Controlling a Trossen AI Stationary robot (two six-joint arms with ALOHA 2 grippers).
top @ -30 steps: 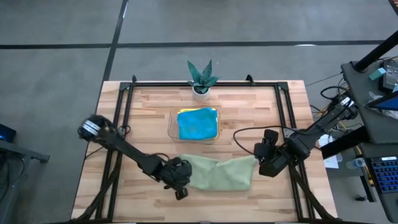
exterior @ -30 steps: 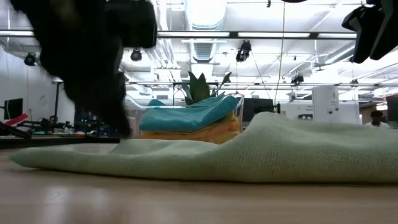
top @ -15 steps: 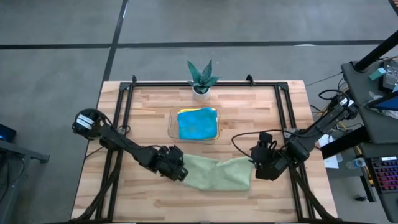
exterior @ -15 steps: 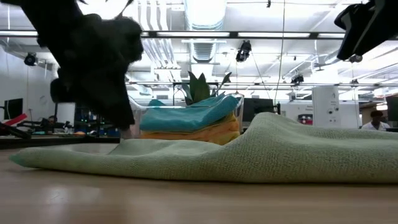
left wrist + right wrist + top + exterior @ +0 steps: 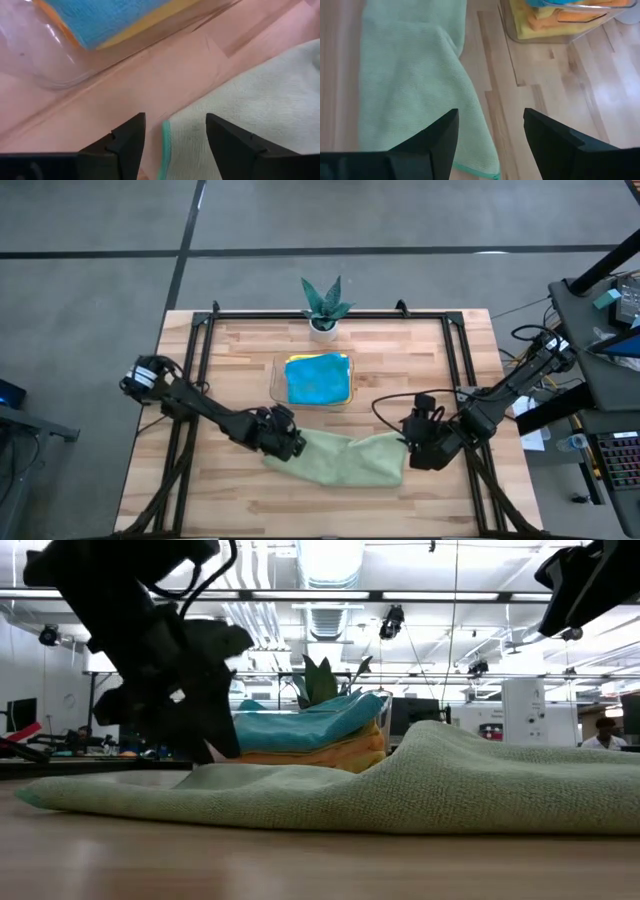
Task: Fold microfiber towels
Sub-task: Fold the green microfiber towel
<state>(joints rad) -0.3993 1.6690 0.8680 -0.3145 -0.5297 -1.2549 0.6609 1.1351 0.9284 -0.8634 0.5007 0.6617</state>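
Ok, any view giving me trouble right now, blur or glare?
Low view: the left gripper is a backlit silhouette under bright ceiling lights. Left wrist view: the clear tray looks soft and washed out. High view: evenly lit, the pale green towel reads clearly.

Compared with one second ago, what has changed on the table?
The left hand has opened and moved up the pale green towel's left end toward the tray. The right hand edged slightly left, open. Towel and stacked towels stayed put.
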